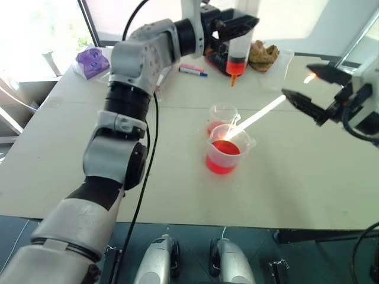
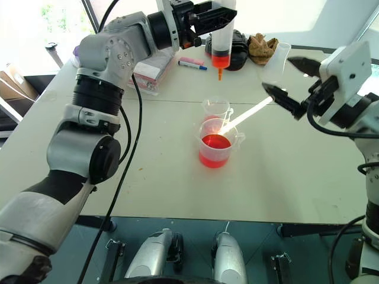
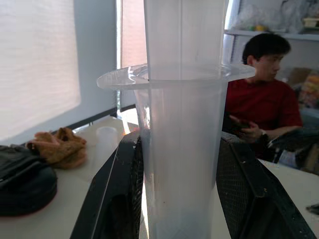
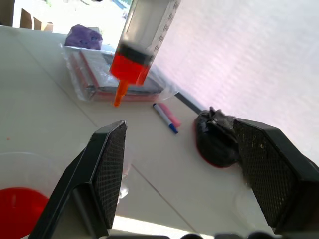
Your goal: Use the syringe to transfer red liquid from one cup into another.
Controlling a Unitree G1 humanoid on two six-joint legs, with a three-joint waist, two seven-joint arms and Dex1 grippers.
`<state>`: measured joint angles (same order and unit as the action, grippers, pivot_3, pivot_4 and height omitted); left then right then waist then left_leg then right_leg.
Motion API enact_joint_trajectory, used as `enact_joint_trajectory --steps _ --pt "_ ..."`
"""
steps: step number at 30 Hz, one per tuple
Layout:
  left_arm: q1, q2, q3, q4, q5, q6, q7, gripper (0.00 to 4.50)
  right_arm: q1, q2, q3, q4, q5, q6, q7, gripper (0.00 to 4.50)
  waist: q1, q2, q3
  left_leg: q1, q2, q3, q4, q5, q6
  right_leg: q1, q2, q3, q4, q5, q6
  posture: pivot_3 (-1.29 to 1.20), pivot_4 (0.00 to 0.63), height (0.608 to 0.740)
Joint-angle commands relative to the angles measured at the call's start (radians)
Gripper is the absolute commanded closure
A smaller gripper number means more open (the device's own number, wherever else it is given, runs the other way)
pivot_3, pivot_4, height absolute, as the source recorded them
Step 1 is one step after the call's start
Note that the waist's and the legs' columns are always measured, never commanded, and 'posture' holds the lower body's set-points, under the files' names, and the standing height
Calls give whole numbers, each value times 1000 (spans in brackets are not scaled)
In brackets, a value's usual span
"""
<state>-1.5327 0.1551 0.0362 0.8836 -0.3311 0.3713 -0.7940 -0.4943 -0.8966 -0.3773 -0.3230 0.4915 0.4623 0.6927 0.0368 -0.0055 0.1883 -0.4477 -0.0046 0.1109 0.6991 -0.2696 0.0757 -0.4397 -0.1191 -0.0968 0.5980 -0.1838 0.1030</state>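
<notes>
Left eye view, near: the beaker point(image 1: 224, 155) stands on the surface point(image 1: 296, 189), holding red liquid point(image 1: 224, 149).
Small cup: the small cup point(image 1: 222, 115) stands just behind the beaker, touching or nearly so, with a little red liquid at its bottom.
Right gripper: the right gripper point(image 2: 285, 80) hangs to the right of the cups, fingers apart, holding nothing.
Left gripper: the left gripper point(image 1: 238, 26) is raised above the far part of the surface, clamped on the syringe point(image 1: 237, 53).
Syringe: upright, orange tip down, red liquid in its lower barrel.
Far: a marker pen point(image 1: 193, 71) and a brown cloth point(image 1: 263, 55) lie on the surface.
Left wrist view: a person point(image 3: 261, 97) sits behind the surface.
</notes>
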Motion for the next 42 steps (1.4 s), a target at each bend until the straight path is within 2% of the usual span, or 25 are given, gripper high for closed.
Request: enact_joint_trajectory --steps 1,4,7,11,19,24,38,40,42 --pt "-34 -33 4 145 54 -180 -14 2952 -83 22 43 56 -70 -99 -32 1002 0 0 0 0 0 0 0 0 0 0 0 0 0 0 0 0 150 740" --pt "5 -61 9 253 86 -290 -36 2952 -197 72 110 161 -128 -192 -49 1002 -2 0 0 -1 0 1 0 3 -5 -1 0 0 0 0 0 0 150 740" --pt "11 -73 24 300 96 -319 -46 2952 -273 105 162 257 -185 -259 -52 1002 -4 0 0 -2 0 2 0 3 -5 -2 0 0 0 1 1 0 150 740" --pt "18 -87 24 310 111 -335 -71 2952 -434 167 267 515 -302 -430 -42 1002 -16 0 0 -3 0 3 0 3 -5 -3 0 0 0 2 3 0 150 740" --pt "38 -99 20 294 132 -350 -124 2952 -615 241 323 827 -358 -628 19 1002 -33 0 0 -3 0 3 -1 3 -5 -2 0 0 0 2 5 0 150 740" --pt "55 -103 11 297 157 -364 -125 2952 -658 260 320 885 -357 -668 52 1002 -35 0 0 -3 0 3 -1 3 -5 -2 0 0 0 2 6 0 150 740" --pt "67 -98 -3 302 211 -401 -159 2952 -659 286 339 879 -342 -647 160 1002 -38 0 0 -3 0 3 -1 3 -5 -2 0 0 0 2 6 0 150 740" --pt "69 -98 -4 302 218 -405 -161 2952 -665 294 341 900 -350 -659 166 1505 -42 0 0 -3 0 3 -1 3 -5 -2 0 0 0 2 6 0 150 740" --pt "69 -97 -1 303 223 -408 -160 2952 -670 300 341 914 -352 -667 173 2252 -46 0 0 -3 0 3 -1 3 -5 -2 0 0 0 2 6 0 150 740"
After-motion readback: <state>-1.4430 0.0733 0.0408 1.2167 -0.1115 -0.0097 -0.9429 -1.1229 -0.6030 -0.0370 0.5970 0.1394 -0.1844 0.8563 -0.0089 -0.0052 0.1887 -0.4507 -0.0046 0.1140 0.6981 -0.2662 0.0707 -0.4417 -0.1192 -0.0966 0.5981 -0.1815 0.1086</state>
